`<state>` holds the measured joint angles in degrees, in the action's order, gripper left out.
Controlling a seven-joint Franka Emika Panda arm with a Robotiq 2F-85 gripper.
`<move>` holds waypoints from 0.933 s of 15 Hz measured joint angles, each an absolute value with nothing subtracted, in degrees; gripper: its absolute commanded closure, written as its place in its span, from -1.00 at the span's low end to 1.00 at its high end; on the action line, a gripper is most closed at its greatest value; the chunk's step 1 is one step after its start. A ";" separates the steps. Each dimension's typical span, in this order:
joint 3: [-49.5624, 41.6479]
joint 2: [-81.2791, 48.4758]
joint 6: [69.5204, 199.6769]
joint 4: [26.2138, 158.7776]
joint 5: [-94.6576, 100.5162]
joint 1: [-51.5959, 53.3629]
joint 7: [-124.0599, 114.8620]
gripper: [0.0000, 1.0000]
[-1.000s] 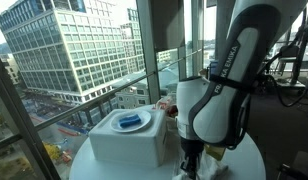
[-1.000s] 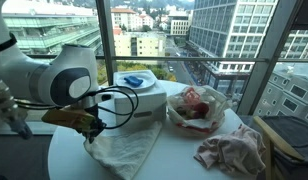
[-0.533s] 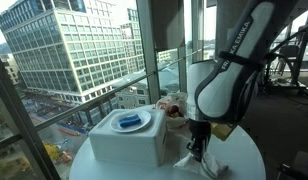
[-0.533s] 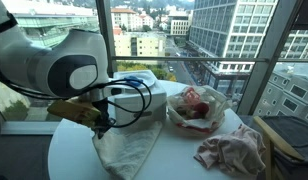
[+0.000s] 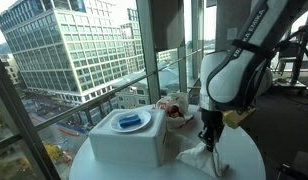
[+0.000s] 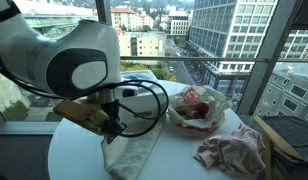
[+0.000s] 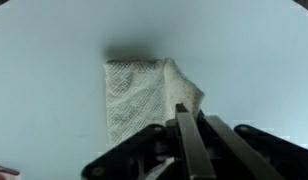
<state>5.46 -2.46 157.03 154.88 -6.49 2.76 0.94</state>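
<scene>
Standing here, I am watching the end effector [image 5: 208, 140] pinching a raised corner of the white cloth [image 6: 131, 152]. Its jaws are pressing together on a thin fold, and the rest of the cloth is trailing down onto the round table [image 6: 184, 152], near the table's edge. The grip seems to be sitting on very little fabric. I am thinking the fold could slide out, since the weave is soft and the hanging weight is pulling against it. The cloth is also lying near the white box [image 5: 124, 142], so a drag that way could be snagging it on the box's corner or nudging the blue item [image 5: 127, 122] resting on top. The dark cable [image 6: 162, 105] looping beside the wrist could be catching the cloth too.

In the wrist view the cloth [image 7: 134, 100] is showing a waffle-like woven texture. It is lying folded into a rough rectangle, with one flap curling up to the fingertips [image 7: 186, 125]. The table is looking smooth, matte and pale. The box is looking rigid and blocky, with softened corners. Farther off, a crinkly clear plastic bag [image 6: 199, 105] is holding something reddish. A pinkish rag [image 6: 229, 150] is lying crumpled, well apart from the end effector.
</scene>
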 measured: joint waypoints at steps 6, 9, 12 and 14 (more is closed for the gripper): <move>7.45 -3.24 156.50 154.64 -8.78 4.39 4.76 0.93; 9.72 -5.47 156.26 153.41 -10.19 6.02 6.61 0.96; 11.71 -10.22 156.34 150.71 -10.21 7.01 7.33 0.96; 12.81 -13.98 156.34 148.31 -10.21 7.12 7.76 0.96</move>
<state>12.81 -13.98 156.34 148.31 -10.21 7.12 7.76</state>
